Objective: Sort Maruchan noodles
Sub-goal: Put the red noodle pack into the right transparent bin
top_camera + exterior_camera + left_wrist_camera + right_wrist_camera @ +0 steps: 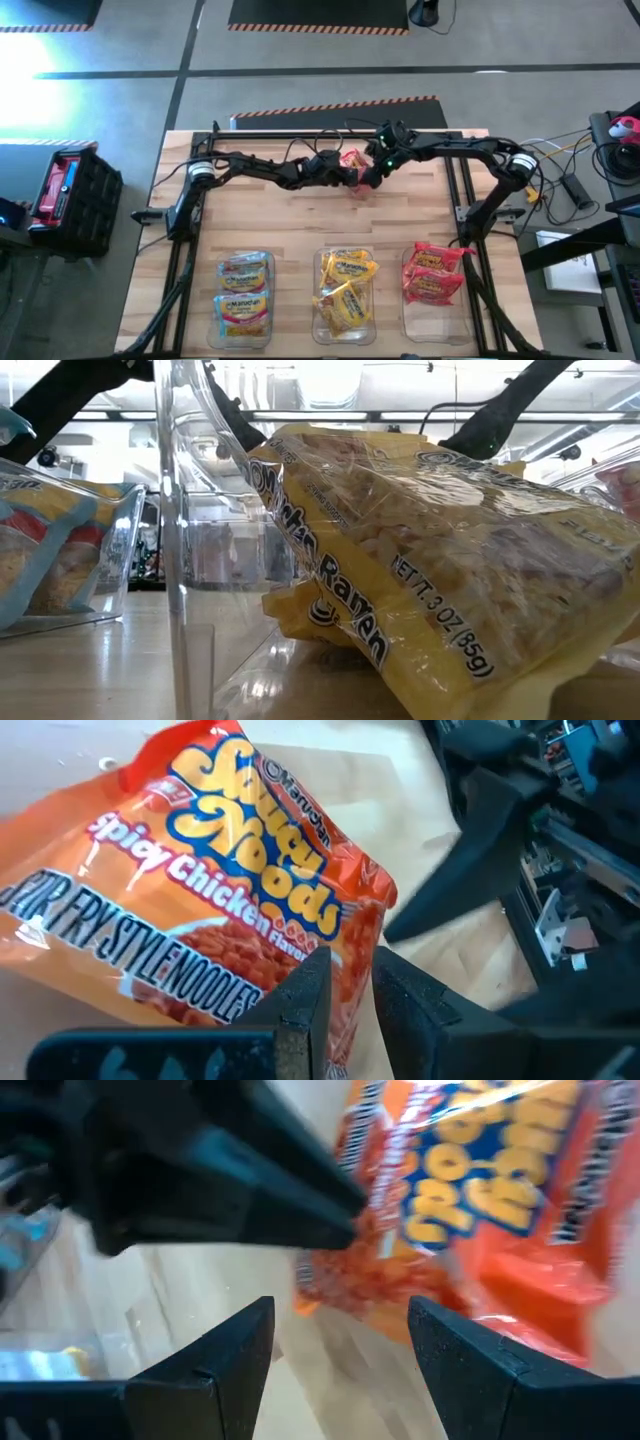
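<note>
Red and crinkly, the last loose noodle packet (352, 160) hangs at the far middle of your wooden table (300, 215), pinched by its edge in your left gripper (350, 176), whose fingers (305, 1005) are clamped tight on the plastic. Your right gripper (372, 172) sits just beside it with its jaws partly open, holding nothing, its fingers (235, 1345) either side of the packet's lower edge.

Along the near edge you have three clear bins, already filled by colour: pale blue packets (245, 290) in the left bin (212, 300), yellow packets (346, 285) in the middle bin (318, 300), red packets (432, 272) in the right bin (468, 300).

Judging from this, you are almost finished: only the held red packet remains unsorted, and it likely belongs with the other reds in the right bin.
</note>
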Robot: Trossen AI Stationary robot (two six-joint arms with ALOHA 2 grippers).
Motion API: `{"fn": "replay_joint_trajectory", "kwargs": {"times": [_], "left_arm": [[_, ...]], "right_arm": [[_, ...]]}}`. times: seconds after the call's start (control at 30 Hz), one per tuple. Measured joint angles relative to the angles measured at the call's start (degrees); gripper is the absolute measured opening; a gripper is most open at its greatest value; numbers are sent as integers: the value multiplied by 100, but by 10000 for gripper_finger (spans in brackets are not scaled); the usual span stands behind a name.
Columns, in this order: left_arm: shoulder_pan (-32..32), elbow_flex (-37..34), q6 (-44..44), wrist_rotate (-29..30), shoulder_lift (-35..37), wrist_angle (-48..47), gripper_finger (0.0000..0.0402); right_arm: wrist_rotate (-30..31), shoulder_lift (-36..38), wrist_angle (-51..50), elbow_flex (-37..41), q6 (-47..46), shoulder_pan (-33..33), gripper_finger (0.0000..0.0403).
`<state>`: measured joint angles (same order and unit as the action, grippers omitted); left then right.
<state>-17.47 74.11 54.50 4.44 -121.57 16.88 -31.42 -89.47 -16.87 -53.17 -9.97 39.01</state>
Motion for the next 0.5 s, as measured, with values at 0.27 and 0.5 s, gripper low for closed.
{"fn": "replay_joint_trajectory", "kwargs": {"times": [0.27, 0.5], "left_arm": [[-5, 0, 240, -365, 1, -374, 59], [-23, 33, 448, -378, 28, -1137, 59]], "right_arm": [[-4, 178, -15, 0, -64, 35, 221], [-10, 309, 0, 0, -196, 35, 221]]}}
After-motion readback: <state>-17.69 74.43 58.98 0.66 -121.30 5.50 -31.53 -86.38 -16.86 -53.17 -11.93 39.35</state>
